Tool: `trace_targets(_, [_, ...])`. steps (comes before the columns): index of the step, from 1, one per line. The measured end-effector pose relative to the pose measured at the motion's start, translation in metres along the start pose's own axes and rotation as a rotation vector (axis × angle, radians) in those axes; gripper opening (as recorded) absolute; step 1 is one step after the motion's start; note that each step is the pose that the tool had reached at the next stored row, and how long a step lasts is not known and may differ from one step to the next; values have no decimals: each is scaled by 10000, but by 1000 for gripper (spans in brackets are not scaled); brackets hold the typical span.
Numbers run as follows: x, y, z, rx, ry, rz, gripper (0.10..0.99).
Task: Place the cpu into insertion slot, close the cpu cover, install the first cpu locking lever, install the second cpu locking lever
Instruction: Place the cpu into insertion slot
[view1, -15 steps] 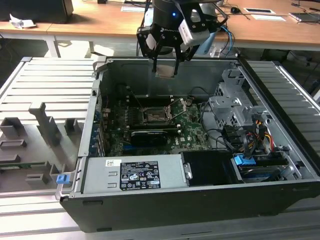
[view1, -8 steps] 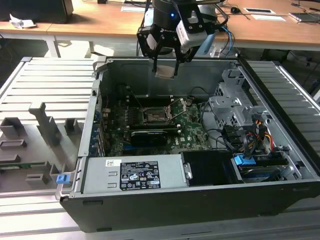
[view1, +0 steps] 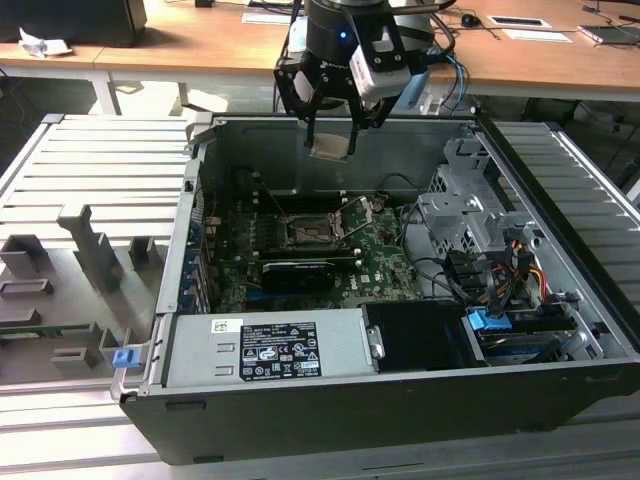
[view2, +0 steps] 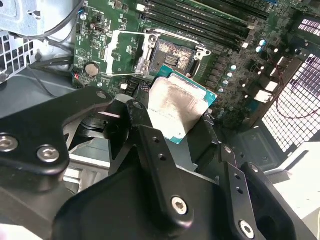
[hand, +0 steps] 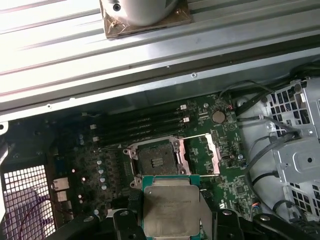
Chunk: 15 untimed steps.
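pincer: clamped on the cpu, above the open case.
cpu: square, dull silver top, green rim.

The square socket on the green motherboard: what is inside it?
The square socket shows dark contacts, no chip seated. The silvery-grey square cpu, held by the black gripper, hides one socket edge.
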<state>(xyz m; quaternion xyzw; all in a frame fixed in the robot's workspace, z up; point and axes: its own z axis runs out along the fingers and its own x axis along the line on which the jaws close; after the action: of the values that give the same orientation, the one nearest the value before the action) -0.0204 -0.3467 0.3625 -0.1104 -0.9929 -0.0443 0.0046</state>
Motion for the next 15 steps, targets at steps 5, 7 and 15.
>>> trace_targets(5, [2, -1, 11, -10, -51, 583, 541])
trace_targets(7, [1, -2, 14, -13, -61, 701, 541])
trace_targets(15, [2, -1, 21, -12, -94, 1042, 541])
